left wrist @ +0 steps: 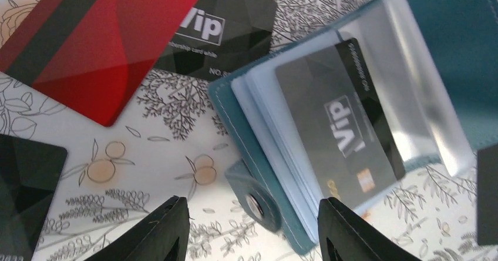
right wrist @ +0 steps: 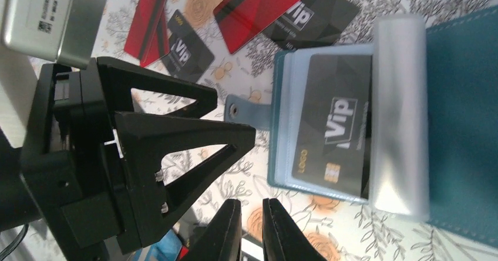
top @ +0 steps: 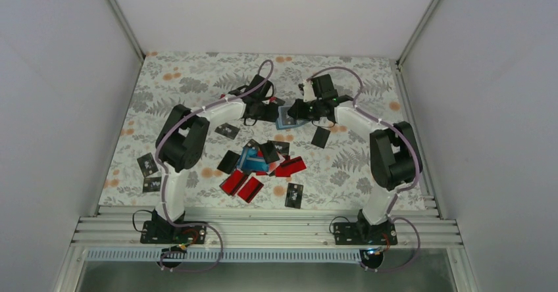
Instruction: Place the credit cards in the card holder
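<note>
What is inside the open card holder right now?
One black Vip card lies on the stacked clear sleeves of the card holder, one edge tucked under a curled sleeve. Whether the sleeves beneath hold more cards is hidden.

**Left arm** (top: 174, 144) and **right arm** (top: 393, 154): on each you have white link tubes between bulky matte-black joint housings.

**Cable** (top: 266, 65): one lilac-grey lead per arm. It is laid along the links from behind the jaws and held down with pale ties.

**Bases** (top: 161, 229): black plates at the end farthest from the jaws, each with a thin reddish wire beside it.

**Left fingers** (right wrist: 176, 137): matte black, triangular open frames with cut-out centres. You can count two small silver screws (right wrist: 158, 176) on one frame, back from the tip.

**Camera box** (right wrist: 47, 14): brushed silver, with a white label carrying a printed code, behind the left jaws.

**Right fingers** (right wrist: 226, 231): plain matte black, tapering blades.
</note>
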